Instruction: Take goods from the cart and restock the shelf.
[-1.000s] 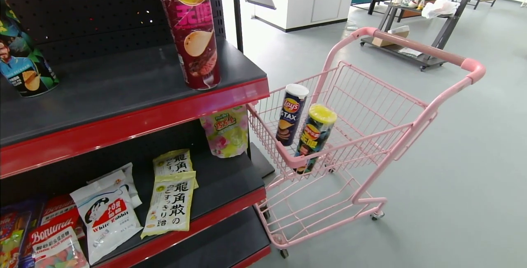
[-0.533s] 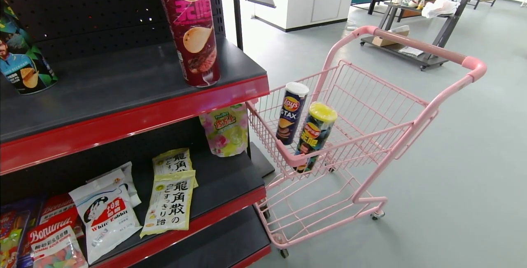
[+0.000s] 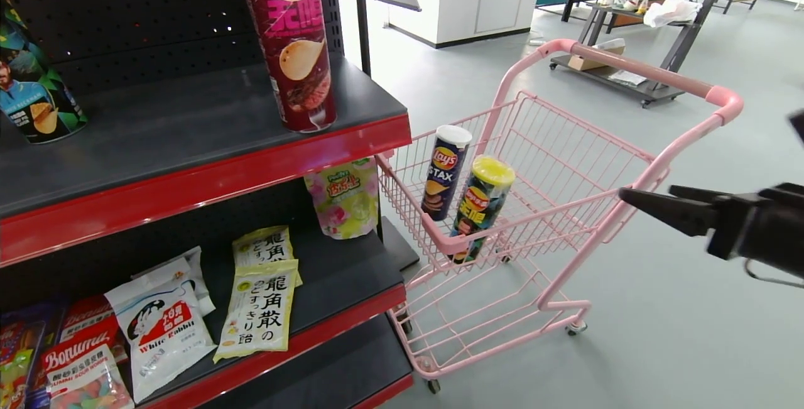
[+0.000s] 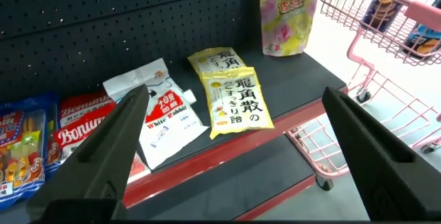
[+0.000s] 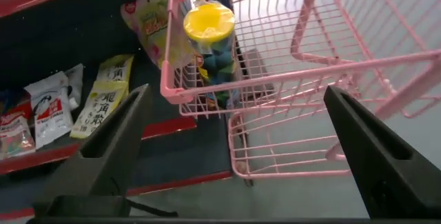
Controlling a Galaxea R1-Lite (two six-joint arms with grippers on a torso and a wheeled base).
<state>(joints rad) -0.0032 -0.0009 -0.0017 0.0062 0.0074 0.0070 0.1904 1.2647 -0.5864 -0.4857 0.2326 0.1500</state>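
Goods in cart: two upright chip cans. The yellow-lidded can stands at the basket's front corner, ahead of and below the right gripper and well apart from it. The blue can with a white lid stands just beside it, on the side farther from that gripper.

Right gripper: fingers spread wide, holding nothing, hanging at the outer side of the pink cart, fingertips near its side rail; contact cannot be told.

Left gripper: fingers spread wide, holding nothing, facing the lower shelf board. Ahead of it lie two yellow sachets, a white candy bag and a red bag.

Upper shelf: one tall maroon can, upright near the front edge.
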